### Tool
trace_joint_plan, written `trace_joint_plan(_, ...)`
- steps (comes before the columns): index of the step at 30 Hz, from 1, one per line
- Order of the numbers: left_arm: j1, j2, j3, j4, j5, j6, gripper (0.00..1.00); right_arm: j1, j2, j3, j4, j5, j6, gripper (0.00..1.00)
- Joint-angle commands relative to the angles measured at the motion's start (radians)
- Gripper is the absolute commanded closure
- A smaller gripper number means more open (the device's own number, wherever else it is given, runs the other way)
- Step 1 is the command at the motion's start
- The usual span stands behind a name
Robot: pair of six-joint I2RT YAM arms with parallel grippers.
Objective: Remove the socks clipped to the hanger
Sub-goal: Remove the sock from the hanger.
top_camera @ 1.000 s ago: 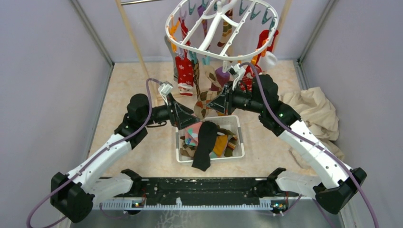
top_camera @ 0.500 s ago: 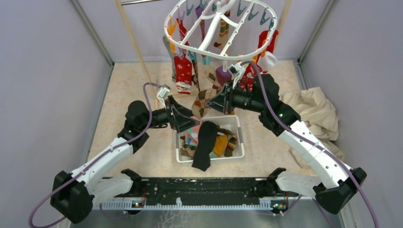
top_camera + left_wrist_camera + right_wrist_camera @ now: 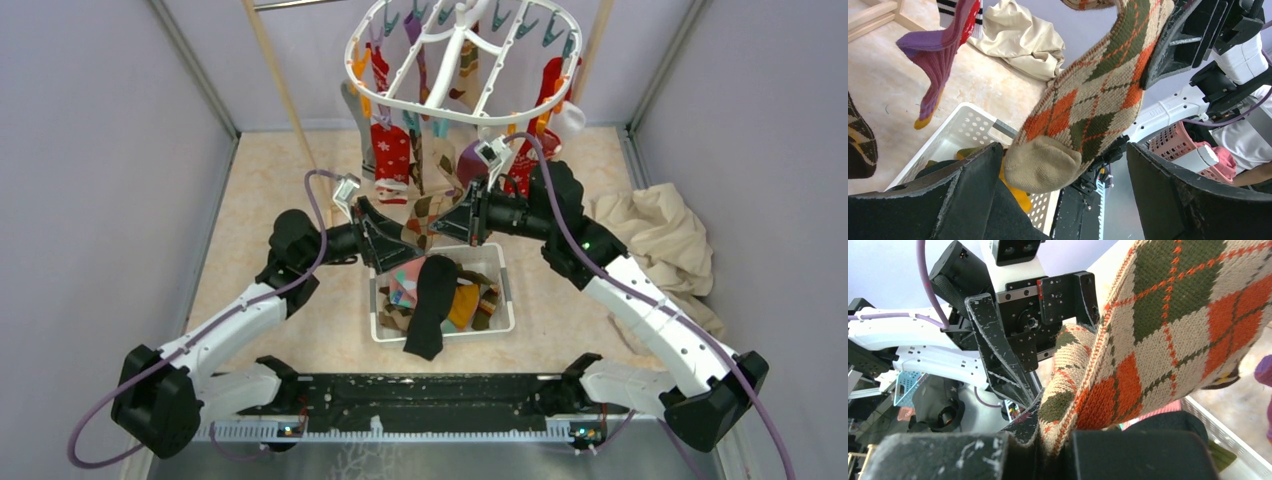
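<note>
The white oval hanger (image 3: pixel 460 60) hangs at the back with several socks clipped on, among them a red one (image 3: pixel 390 160) and a purple one (image 3: pixel 468 160). A brown argyle sock (image 3: pixel 422 212) hangs below it. My right gripper (image 3: pixel 455 220) is shut on this argyle sock (image 3: pixel 1158 340), which is pinched between the pads (image 3: pixel 1058 450). My left gripper (image 3: pixel 388 238) is open, and the sock's beige toe (image 3: pixel 1043 165) hangs between its fingers (image 3: pixel 1063 150) without being pinched. The purple sock (image 3: pixel 938 60) dangles to the right of the argyle sock.
A white slotted basket (image 3: pixel 507 300) under the grippers holds several socks, with a black sock (image 3: pixel 430 300) draped over its front rim. A cream cloth (image 3: pixel 660 240) lies at the right. A wooden pole (image 3: pixel 285 100) leans at the back left. Grey walls stand on both sides.
My left arm has hardly moved and its open gripper is still around the argyle sock's toe. The hanger has turned slightly counterclockwise. The right gripper keeps its hold.
</note>
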Motion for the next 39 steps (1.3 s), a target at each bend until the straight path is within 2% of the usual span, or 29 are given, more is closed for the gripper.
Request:
trace_joint_plan(1, 0.001, 0.018, 0.031, 0.06, 0.021, -0.003, 0.01, -0.006, -0.027, -0.008, 0.075, -0.028, 0.023, 1.0)
trace_joint_plan(5, 0.002, 0.024, 0.044, 0.061, 0.019, -0.003, 0.02, -0.007, -0.024, -0.022, 0.07, -0.019, 0.02, 1.0)
trace_joint_plan(8, 0.002, 0.027, 0.06, 0.055, 0.022, 0.0, 0.06, -0.006, -0.02, -0.027, 0.059, -0.007, 0.009, 1.0)
trace_joint_plan(16, 0.002, 0.057, 0.111, 0.01, 0.044, 0.007, 0.37, -0.007, -0.021, -0.039, 0.026, 0.054, -0.018, 1.0)
trace_joint_plan(19, 0.0, 0.073, 0.131, -0.011, 0.055, 0.009, 0.54, -0.007, -0.018, -0.043, 0.018, 0.065, -0.027, 1.0)
trace_joint_plan(24, 0.0, 0.078, 0.157, -0.056, 0.053, 0.025, 0.69, -0.006, -0.015, -0.052, 0.021, 0.074, -0.034, 1.0)
trace_joint_plan(29, 0.0, 0.067, 0.198, -0.155, 0.037, 0.06, 0.77, -0.006, -0.013, -0.065, 0.021, 0.094, -0.041, 1.0)
trace_joint_plan(37, -0.002, 0.071, 0.279, -0.346, -0.015, 0.131, 0.81, -0.007, -0.016, -0.085, 0.004, 0.146, -0.056, 1.0)
trace_joint_plan(39, -0.002, 0.082, 0.296, -0.391, -0.031, 0.146, 0.82, -0.006, -0.018, -0.084, -0.002, 0.153, -0.06, 0.91)
